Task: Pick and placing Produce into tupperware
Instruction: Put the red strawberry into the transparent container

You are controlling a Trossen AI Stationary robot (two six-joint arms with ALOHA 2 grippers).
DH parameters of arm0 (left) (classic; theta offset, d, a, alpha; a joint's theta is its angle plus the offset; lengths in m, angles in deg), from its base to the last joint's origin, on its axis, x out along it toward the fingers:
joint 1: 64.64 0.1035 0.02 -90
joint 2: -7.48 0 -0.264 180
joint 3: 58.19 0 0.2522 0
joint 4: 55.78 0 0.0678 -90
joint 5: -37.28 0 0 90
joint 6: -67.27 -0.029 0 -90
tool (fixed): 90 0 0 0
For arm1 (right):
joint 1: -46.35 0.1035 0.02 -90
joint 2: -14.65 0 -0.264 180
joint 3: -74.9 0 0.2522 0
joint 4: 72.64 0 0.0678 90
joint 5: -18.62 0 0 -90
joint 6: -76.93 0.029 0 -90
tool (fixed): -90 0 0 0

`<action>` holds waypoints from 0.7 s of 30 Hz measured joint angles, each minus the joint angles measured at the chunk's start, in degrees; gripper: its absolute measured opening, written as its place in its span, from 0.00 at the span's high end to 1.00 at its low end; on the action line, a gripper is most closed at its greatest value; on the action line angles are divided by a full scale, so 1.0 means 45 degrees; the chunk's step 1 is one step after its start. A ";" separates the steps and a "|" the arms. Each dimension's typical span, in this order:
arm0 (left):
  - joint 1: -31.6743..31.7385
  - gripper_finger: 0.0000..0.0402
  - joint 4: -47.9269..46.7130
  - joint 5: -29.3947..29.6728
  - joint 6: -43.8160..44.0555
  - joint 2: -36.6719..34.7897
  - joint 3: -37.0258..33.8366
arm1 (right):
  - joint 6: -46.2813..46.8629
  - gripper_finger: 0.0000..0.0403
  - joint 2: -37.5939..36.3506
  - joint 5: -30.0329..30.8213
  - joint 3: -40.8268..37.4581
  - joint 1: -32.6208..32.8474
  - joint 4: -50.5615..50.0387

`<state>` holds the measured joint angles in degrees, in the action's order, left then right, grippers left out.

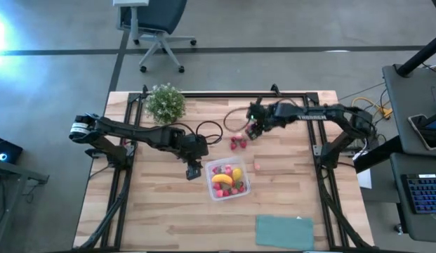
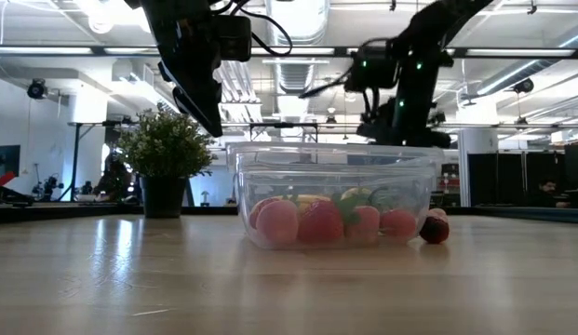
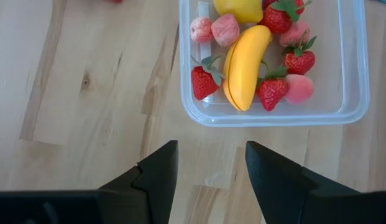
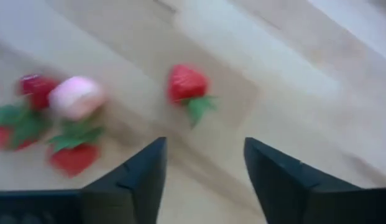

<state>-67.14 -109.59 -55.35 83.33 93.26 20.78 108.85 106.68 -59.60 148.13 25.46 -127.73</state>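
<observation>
Fingers of both grippers stand spread with nothing between them. From above, the left gripper (image 1: 194, 169) hangs just beside the tupperware (image 1: 227, 178), which holds a banana (image 1: 222, 178), a lemon (image 1: 236, 173) and berries; the right gripper (image 1: 253, 131) is over the table (image 1: 154, 218) near a loose cluster of strawberries (image 1: 237, 143), and one pink berry (image 1: 258, 166) lies apart. At table height, a dark berry (image 2: 434, 229) rests against the tupperware's outer wall on the side away from a potted plant (image 2: 164, 154). Through the left wrist, the fingers (image 3: 156, 171) sit short of the container's near rim. Through the right wrist, a single strawberry (image 4: 186, 83) lies beyond the open fingers (image 4: 140, 171), with others off to one side.
</observation>
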 joint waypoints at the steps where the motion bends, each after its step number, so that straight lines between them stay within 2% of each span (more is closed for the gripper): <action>1: 0.0000 0.57 -0.0006 -0.0002 0.0009 -0.0010 0.0000 | -0.0319 0.45 0.0152 -0.0237 0.0090 -0.0299 -0.0045; 6: 0.0000 0.57 0.0001 0.0147 0.0023 -0.0024 -0.0012 | -0.1835 0.34 0.0982 -0.0794 0.0778 -0.0813 -0.0026; 10: 0.0056 0.57 0.0004 0.0340 0.0028 -0.0024 -0.0039 | -0.2855 0.30 0.1960 -0.1239 0.1482 -0.0891 -0.0055; 16: 0.0122 0.57 0.0006 0.0369 0.0355 -0.0055 -0.0090 | -0.3582 0.33 0.3308 -0.1327 0.2213 -0.0891 -0.0383; 21: 0.0126 0.57 0.0002 0.0369 0.0464 -0.0109 -0.0242 | -0.3801 0.39 0.3457 -0.1281 0.2226 -0.1047 -0.0270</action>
<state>-66.57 -109.59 -53.69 85.41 92.76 19.69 91.74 122.24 -65.36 158.15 20.75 -128.95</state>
